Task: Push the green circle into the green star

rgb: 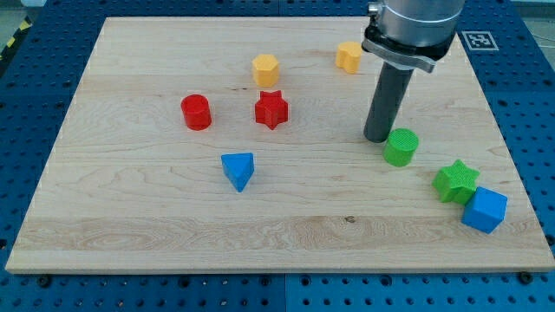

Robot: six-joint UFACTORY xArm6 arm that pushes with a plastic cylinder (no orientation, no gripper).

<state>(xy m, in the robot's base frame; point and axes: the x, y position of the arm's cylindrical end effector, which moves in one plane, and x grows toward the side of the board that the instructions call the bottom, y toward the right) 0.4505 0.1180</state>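
Observation:
The green circle (401, 146) is a short green cylinder on the wooden board at the view's right. The green star (456, 181) lies below and to the right of it, a short gap apart. My tip (377, 138) rests on the board just left of and slightly above the green circle, very close to or touching its edge. The dark rod rises from there to the arm's head at the view's top.
A blue cube (484, 210) touches the green star's lower right side. A red star (271, 109), red cylinder (197, 112) and blue triangle (238, 170) lie left of centre. Two yellow blocks (265, 69) (349, 57) sit near the top. The board's right edge (512, 156) is close.

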